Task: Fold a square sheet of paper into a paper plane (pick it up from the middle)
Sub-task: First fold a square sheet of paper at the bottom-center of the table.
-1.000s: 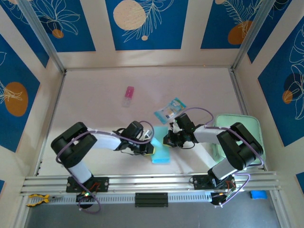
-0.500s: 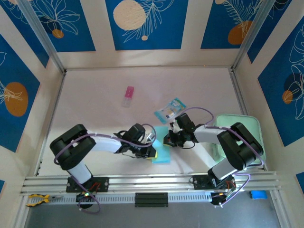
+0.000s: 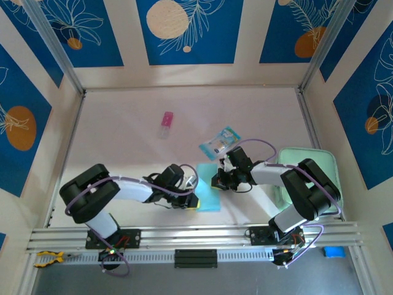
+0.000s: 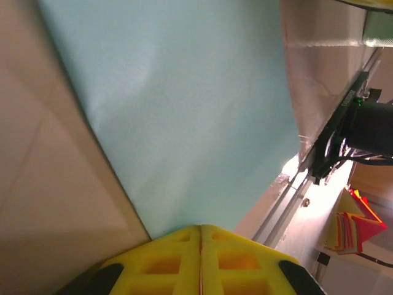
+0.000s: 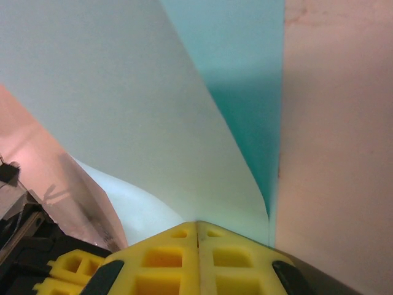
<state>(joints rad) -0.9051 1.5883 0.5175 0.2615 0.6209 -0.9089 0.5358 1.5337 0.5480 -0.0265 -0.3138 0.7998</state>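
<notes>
A: On the pale pink table (image 3: 123, 153), where is the thin light-blue square sheet of paper (image 3: 209, 198)?
B: Near the front. The left gripper (image 3: 193, 198) and right gripper (image 3: 216, 182) each clamp an edge.
A: The risk?
B: Opposed pulls could tear it.

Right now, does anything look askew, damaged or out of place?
Nothing is damaged or spilled. The sheet is not lying flat: the left tool and right tool pinch it from opposite sides, and the right wrist view shows one flap bowing upward. The packet lies at a slant just beyond it.
</notes>
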